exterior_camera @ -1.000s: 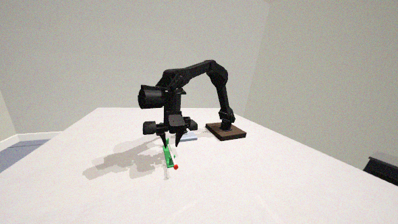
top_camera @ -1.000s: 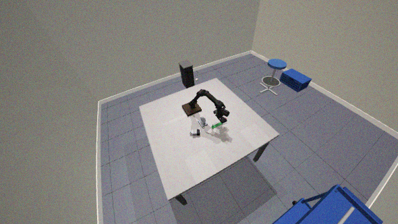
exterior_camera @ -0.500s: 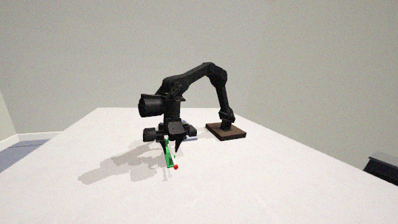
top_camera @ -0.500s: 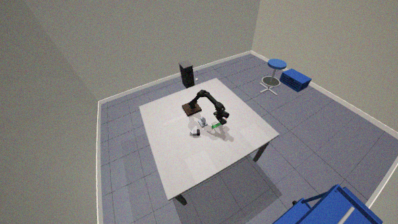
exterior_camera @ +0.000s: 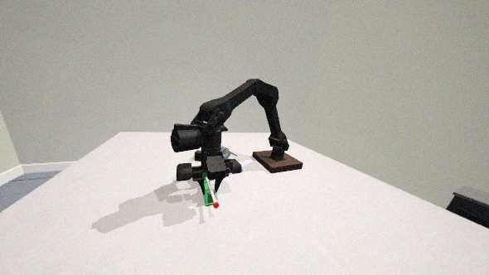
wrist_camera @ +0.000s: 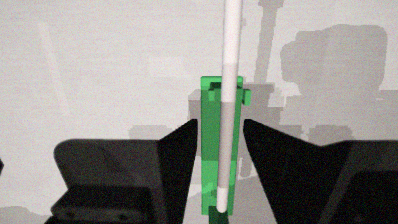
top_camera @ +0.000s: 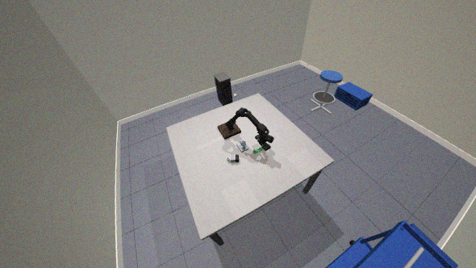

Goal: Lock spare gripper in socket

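Note:
The lock pin (exterior_camera: 215, 205) (wrist_camera: 229, 75), a white rod with a red head, lies lengthwise along a green cradle (top_camera: 257, 150) (exterior_camera: 206, 200) (wrist_camera: 210, 135) on the table. My gripper (top_camera: 263, 149) (exterior_camera: 210, 192) (wrist_camera: 220, 124) points down over them. It is open, one finger on each side of the pin and cradle, with a gap showing beside each fingertip in the wrist view. The pin's head is out of the wrist view. The grey mount (top_camera: 242, 145) (exterior_camera: 226, 152) stands nearer the arm base, partly hidden by the arm in the exterior view. The small grey and black spare gripper (top_camera: 233, 159) lies beside the mount.
The arm's brown base board (top_camera: 228, 130) (exterior_camera: 269, 163) sits on the white table (top_camera: 210, 194) (exterior_camera: 331, 232). A dark cabinet (top_camera: 223, 90), a blue stool (top_camera: 331, 76) and a blue crate (top_camera: 353, 95) stand on the floor away from the table.

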`<state>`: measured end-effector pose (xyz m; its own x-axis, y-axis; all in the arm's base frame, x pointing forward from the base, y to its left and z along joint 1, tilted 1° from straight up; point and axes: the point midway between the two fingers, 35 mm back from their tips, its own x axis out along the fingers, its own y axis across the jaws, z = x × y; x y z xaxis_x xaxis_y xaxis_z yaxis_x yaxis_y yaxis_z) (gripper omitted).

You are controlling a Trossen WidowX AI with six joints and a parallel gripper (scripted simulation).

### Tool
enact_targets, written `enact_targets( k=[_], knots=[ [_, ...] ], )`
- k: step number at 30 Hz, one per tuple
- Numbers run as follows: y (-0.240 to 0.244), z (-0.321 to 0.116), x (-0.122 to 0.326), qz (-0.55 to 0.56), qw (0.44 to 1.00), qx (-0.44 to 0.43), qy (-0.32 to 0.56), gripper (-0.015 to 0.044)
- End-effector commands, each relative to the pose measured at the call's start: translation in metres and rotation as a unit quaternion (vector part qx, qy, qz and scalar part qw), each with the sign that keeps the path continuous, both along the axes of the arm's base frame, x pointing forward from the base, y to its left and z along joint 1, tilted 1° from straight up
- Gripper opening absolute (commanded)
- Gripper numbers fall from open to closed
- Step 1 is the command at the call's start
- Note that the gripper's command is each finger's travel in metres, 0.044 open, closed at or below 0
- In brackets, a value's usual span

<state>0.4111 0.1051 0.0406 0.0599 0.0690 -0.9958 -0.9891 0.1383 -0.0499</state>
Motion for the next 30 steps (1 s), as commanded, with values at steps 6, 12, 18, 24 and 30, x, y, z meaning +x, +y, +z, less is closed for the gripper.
enact_targets(
  k=[6, 12, 18, 24, 30],
  knots=[
    [-0.001, -0.001, 0.001, 0.002, 1.0, -0.002, -0.002, 0.0009],
    [-0.001, -0.001, 0.0, 0.002, 1.0, -0.002, -0.002, 0.0],
    [0.0, 0.005, 0.0, 0.001, 1.0, -0.001, -0.001, 0.0],
    [-0.001, 0.015, -0.004, 0.0, 1.0, -0.002, 0.006, 0.0],
    [-0.001, 0.023, -0.007, 0.0, 1.0, -0.003, 0.012, 0.0]
  ],
)
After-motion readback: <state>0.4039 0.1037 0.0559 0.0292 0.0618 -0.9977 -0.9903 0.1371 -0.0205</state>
